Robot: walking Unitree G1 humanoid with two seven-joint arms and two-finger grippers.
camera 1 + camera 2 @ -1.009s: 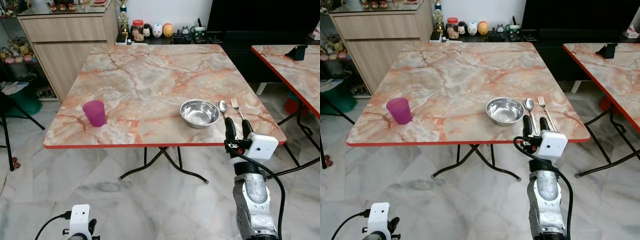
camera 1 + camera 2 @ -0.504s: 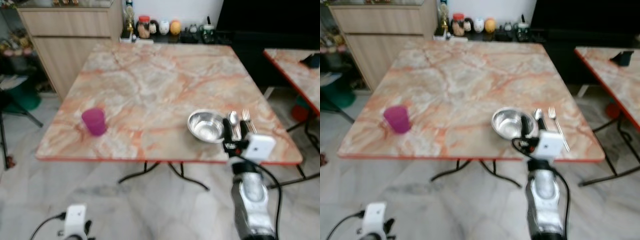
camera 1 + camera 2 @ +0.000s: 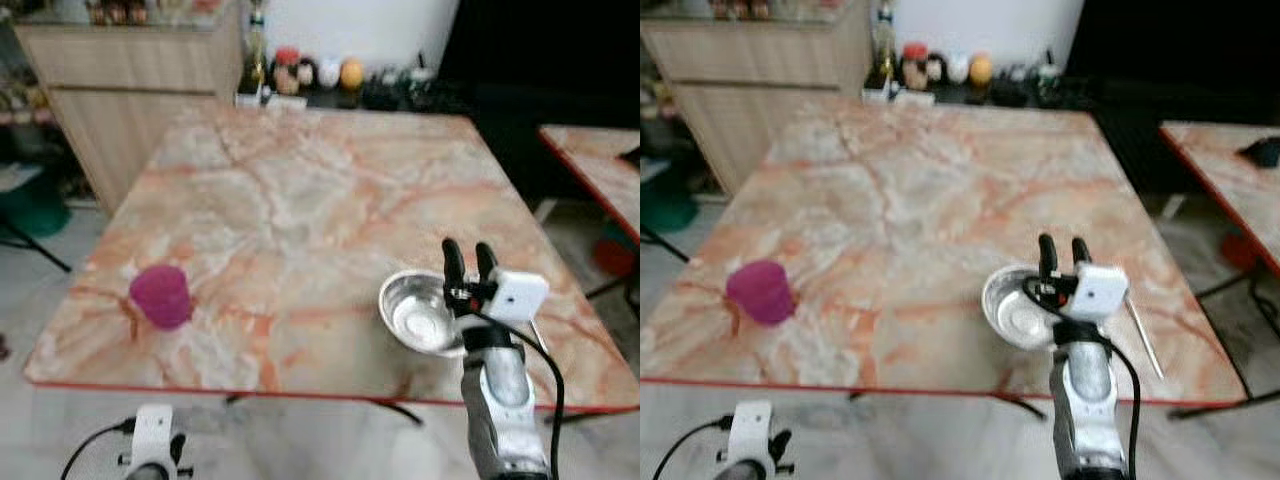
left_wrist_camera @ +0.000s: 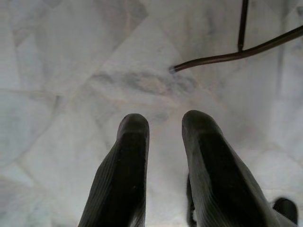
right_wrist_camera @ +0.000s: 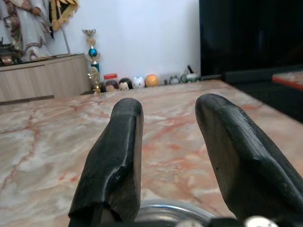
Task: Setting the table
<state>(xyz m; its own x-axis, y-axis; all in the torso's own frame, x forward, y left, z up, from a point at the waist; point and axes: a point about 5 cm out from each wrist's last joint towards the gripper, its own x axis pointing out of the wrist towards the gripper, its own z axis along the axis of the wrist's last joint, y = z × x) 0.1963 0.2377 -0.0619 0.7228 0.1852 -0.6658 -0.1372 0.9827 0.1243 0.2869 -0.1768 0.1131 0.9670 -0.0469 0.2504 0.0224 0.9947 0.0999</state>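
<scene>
**Right gripper poised over the bowl, nothing held yet**

Start at your left. The pink cup (image 3: 160, 297) stands alone near the table's (image 3: 300, 180) front edge, at about 9 o'clock from the bowl and well apart from it. Your left gripper (image 4: 163, 156) hangs low, below the table edge, fingers parted and empty, pointing at the marble floor (image 4: 57, 71) near a table leg (image 4: 236, 54).

Moving right, the steel bowl (image 3: 420, 315) sits toward the front right of the table. Your right gripper (image 3: 460, 262) is raised over its far rim, fingers spread with a clear gap and gripping nothing. Just past the bowl at 3 o'clock lies a thin utensil (image 3: 1143, 337), too blurred to tell whether it is a fork or a spoon.

What could go wrong: the head views are smeared, so your depth on the bowl rim is unreliable. Come down off-centre and a finger may strike the rim, tipping or skating the bowl into the utensil or toward the near edge.

The right wrist view gives what the head views lack: the bowl's rim (image 5: 175, 208) lies directly beneath the fingers (image 5: 116, 156), with open tabletop ahead at 12 o'clock and a shelf of small figurines (image 5: 137, 82) against the wall. The head views alone show you the cup.
</scene>
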